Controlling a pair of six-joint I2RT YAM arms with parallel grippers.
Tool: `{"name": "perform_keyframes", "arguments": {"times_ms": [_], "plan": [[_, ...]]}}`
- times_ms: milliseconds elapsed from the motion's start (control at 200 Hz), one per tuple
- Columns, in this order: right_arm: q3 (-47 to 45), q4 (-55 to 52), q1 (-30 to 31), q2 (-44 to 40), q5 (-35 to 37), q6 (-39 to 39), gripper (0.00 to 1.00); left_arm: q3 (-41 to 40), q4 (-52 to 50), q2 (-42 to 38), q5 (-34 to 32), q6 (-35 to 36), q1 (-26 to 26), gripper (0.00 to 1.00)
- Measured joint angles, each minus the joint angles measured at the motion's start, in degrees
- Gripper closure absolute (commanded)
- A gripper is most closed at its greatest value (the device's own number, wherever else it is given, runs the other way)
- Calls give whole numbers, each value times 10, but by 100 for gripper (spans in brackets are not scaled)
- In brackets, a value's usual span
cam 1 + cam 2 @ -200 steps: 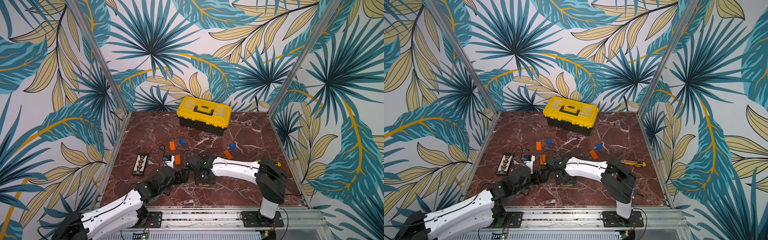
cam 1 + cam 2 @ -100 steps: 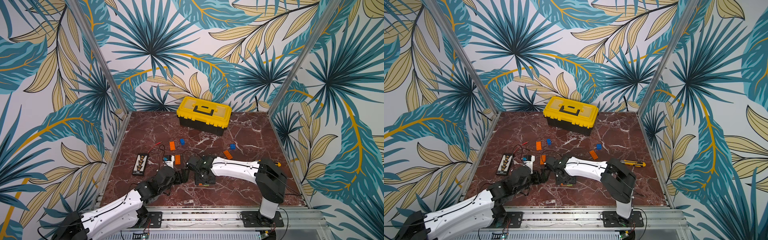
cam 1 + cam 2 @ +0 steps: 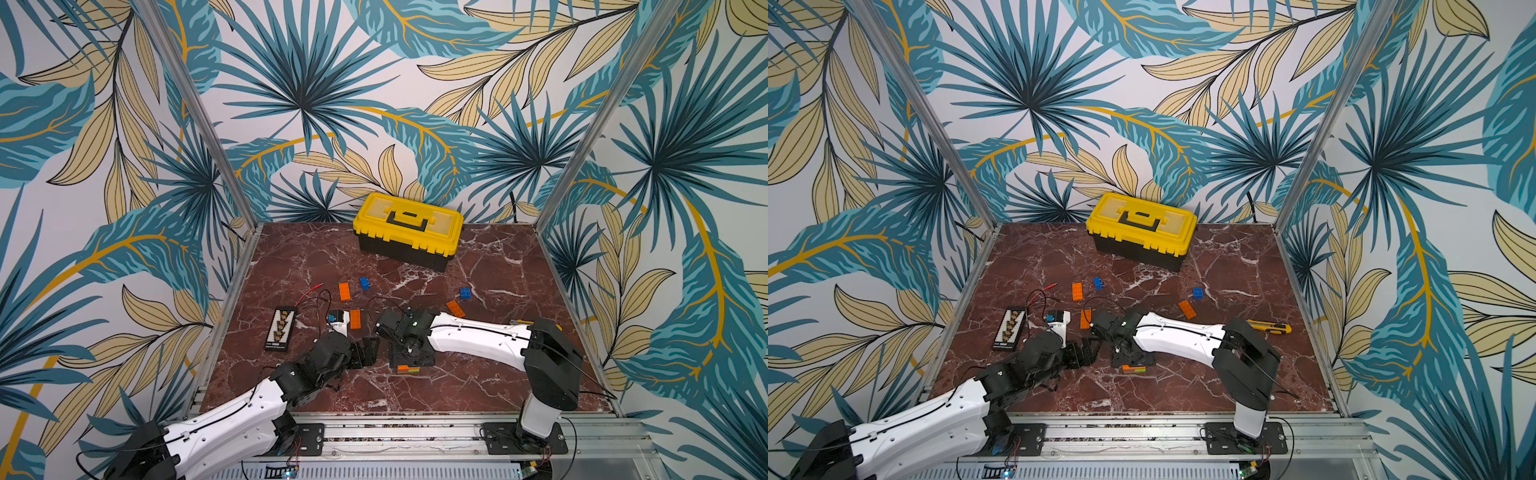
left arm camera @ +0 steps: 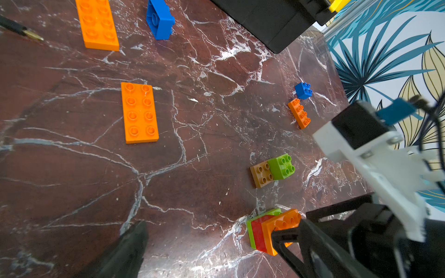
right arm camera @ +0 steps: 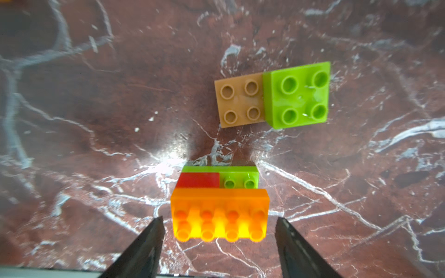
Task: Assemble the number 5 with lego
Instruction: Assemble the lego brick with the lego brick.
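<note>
A lego stack (image 5: 219, 199) stands on the marble: an orange oblong on a red brick and a lime green plate. It also shows in both top views (image 3: 408, 368) (image 3: 1133, 368). My right gripper (image 5: 219, 226) hangs straight over it, open, with a gap between each finger and the orange oblong. A tan plate (image 5: 239, 103) with a lime green brick (image 5: 298, 93) on one end lies just beyond. My left gripper (image 3: 365, 352) hovers open and empty to the left of the stack (image 4: 269, 228). Loose orange oblongs (image 3: 344, 291) (image 3: 355, 319) (image 3: 455, 308) and blue bricks (image 3: 364, 283) (image 3: 465, 293) lie farther back.
A yellow-and-black toolbox (image 3: 407, 228) stands at the back. A utility knife (image 3: 1268, 327) lies behind the right arm. At the left is a black strip of parts (image 3: 281, 329).
My right gripper's jaws have spread wider around the orange oblong. The right arm has shifted slightly; the left has stayed still.
</note>
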Motion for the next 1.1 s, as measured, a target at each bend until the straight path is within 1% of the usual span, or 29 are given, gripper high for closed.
{"name": "perform_keyframes", "arguments": {"times_ms": [160, 310, 1096], "plan": [[-31, 9, -3, -34, 9, 8, 27, 0, 0, 4, 2, 0, 0, 0], [-45, 11, -8, -31, 10, 10, 29, 0, 1, 6, 3, 0, 0, 0], [-45, 33, -10, -3, 4, 10, 29, 0, 5, 11, 4, 0, 0, 0]]}}
